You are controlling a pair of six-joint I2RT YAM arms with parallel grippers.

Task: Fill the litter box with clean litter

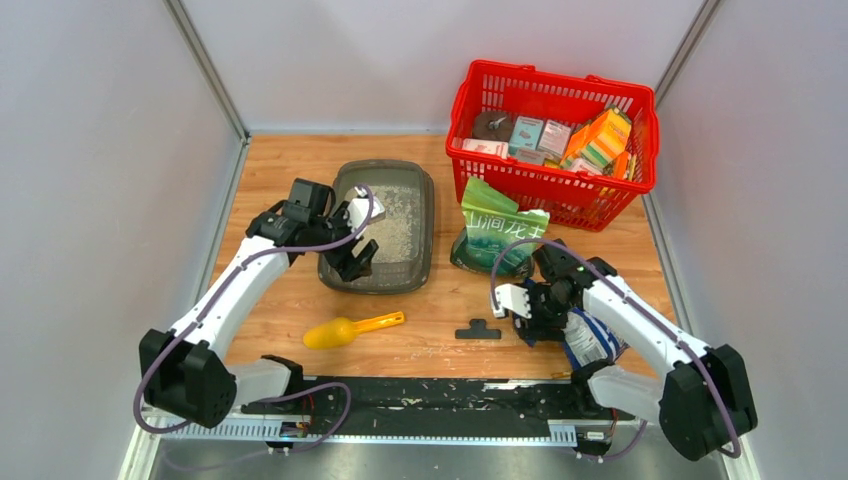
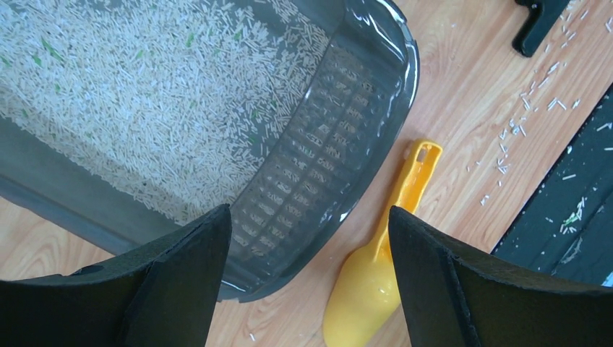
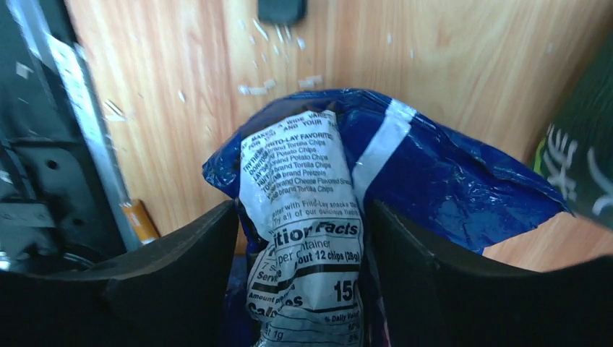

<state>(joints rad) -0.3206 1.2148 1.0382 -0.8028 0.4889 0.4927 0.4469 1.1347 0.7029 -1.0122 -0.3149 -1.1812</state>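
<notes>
The dark grey litter box (image 1: pixel 427 190) lies left of centre on the wooden table, with a thin layer of pale litter (image 1: pixel 397 225) across its floor. In the left wrist view the litter (image 2: pixel 144 94) is short white sticks with a few green ones, inside the box wall (image 2: pixel 325 130). My left gripper (image 1: pixel 355 255) hovers over the box's near left corner, open and empty (image 2: pixel 309 211). My right gripper (image 1: pixel 533 312) is low at the near right, its fingers pressed on both sides of a crumpled blue chip bag (image 3: pixel 303 217).
A green printed bag (image 1: pixel 497 225) stands between the box and a red basket (image 1: pixel 550 188) full of packages. A yellow scoop (image 1: pixel 350 328) and a black clip (image 1: pixel 478 330) lie near the front. Loose litter is scattered on the wood (image 2: pixel 520 123).
</notes>
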